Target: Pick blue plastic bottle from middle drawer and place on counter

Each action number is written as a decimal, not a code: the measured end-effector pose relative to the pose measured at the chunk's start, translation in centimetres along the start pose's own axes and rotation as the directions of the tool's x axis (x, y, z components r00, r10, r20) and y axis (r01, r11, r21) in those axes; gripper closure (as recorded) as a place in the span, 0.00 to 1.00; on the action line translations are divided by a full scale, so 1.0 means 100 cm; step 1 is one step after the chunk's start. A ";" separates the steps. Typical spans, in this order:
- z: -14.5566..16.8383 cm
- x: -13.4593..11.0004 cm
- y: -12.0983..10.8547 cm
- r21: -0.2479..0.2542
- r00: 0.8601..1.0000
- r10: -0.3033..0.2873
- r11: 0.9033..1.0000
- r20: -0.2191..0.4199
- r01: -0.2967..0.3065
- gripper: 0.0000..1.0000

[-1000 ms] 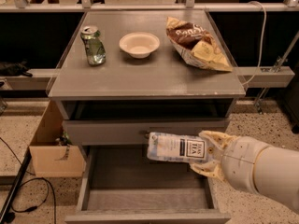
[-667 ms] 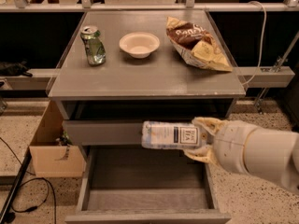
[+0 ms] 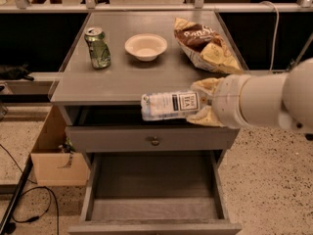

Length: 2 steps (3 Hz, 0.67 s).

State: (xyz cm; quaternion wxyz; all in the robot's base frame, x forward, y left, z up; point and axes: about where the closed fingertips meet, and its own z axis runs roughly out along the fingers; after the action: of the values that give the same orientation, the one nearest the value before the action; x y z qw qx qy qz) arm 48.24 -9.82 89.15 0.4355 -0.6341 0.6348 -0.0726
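Note:
My gripper (image 3: 203,103), with yellowish fingers (image 3: 205,86), is shut on the blue plastic bottle (image 3: 168,105). The bottle lies sideways in the air, level with the front edge of the counter (image 3: 117,80), its free end pointing left. The white arm comes in from the right. The middle drawer (image 3: 154,190) stands pulled out below, its grey floor bare. The drawer front with the round knob (image 3: 155,141) above it is shut.
On the counter stand a dented green can (image 3: 98,47) at the left, a white bowl (image 3: 145,46) in the middle and a chip bag (image 3: 203,44) at the right. A cardboard box (image 3: 51,155) and cables lie on the floor at the left.
The gripper has lifted the bottle from over the open drawer up to the counter's front edge and a little to the left.

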 end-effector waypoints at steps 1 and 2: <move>0.018 -0.003 -0.036 -0.013 0.998 -0.057 0.998 0.005 0.057 1.00; 0.019 -0.012 -0.041 -0.006 0.997 -0.079 0.997 0.010 0.079 1.00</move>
State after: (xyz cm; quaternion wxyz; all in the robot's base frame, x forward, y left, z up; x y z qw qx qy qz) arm 52.32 -8.68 91.21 0.4337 -0.6603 0.6073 -0.0845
